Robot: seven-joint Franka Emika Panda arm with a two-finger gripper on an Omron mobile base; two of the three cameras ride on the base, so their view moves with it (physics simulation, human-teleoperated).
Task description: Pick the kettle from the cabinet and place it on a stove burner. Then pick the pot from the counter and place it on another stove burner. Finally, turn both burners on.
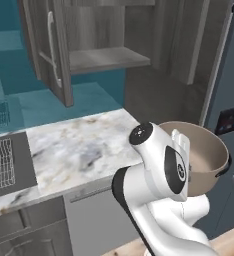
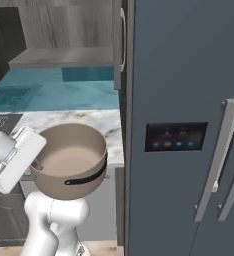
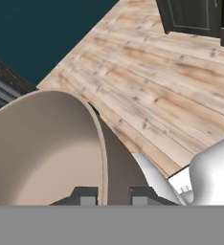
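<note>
The tan pot (image 1: 209,150) hangs in the air off the counter's right end, in front of the fridge, and its cream inside (image 2: 69,152) holds nothing. My gripper (image 3: 115,195) is shut on the pot's rim, one fingertip (image 3: 87,195) inside the wall and the other outside. In the right base view the white hand meets the pot's left rim at the gripper (image 2: 36,164). The marble counter (image 1: 79,145) lies bare behind my arm. Above it the dark grey cabinet (image 1: 49,50) stands with its door open and its shelf (image 1: 106,57) bare. The kettle and the stove burners are out of view.
A dark sink with a wire rack (image 1: 1,165) lies at the counter's left. The tall dark fridge (image 2: 189,125) with its panel and bar handles stands close on the right of the pot. Wooden floor (image 3: 171,95) lies below.
</note>
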